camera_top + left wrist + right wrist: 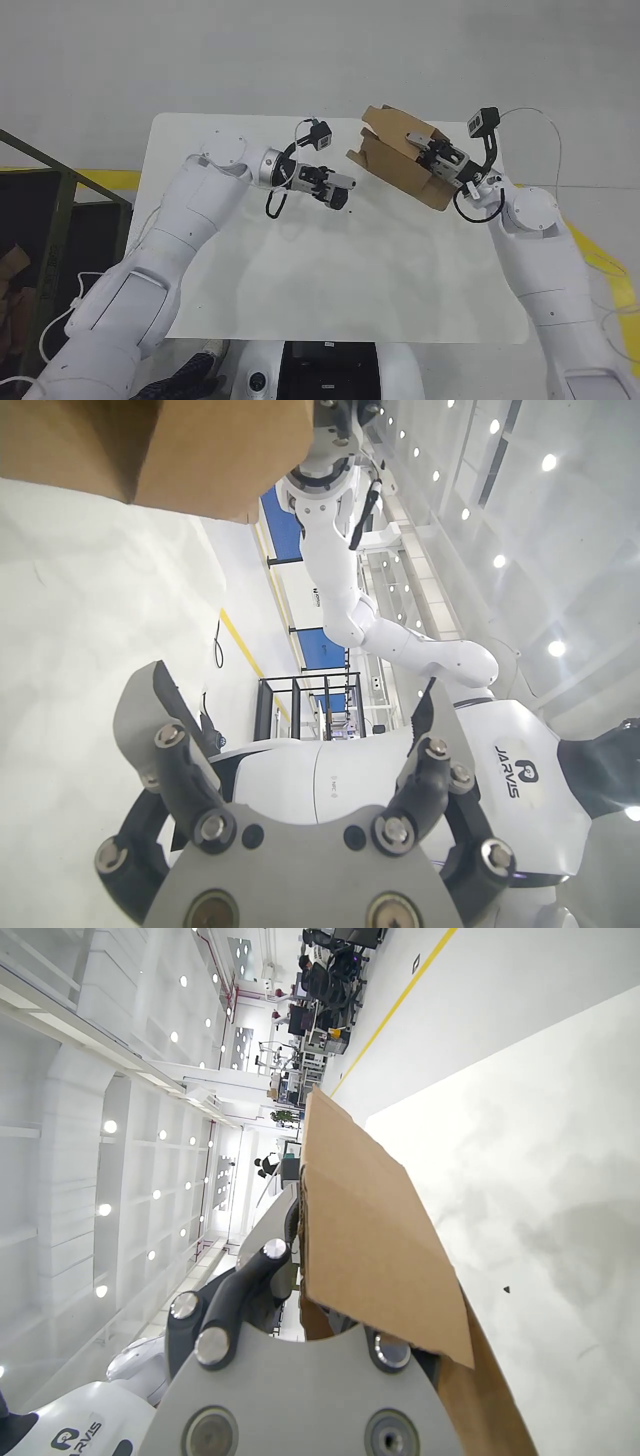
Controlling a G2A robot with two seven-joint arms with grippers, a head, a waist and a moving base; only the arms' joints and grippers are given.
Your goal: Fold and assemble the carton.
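While the brown corrugated cardboard carton (400, 150) is held tilted above the far right of the white rectangular table (300, 280), the right gripper (443, 160) is clamped on one panel. The left gripper (343, 190), fingers spread, hangs near it, not touching.

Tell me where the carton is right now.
In the top view the carton is at the far edge of the table, right of centre, held by the right end effector; the open left end effector is close beside it, not touching.
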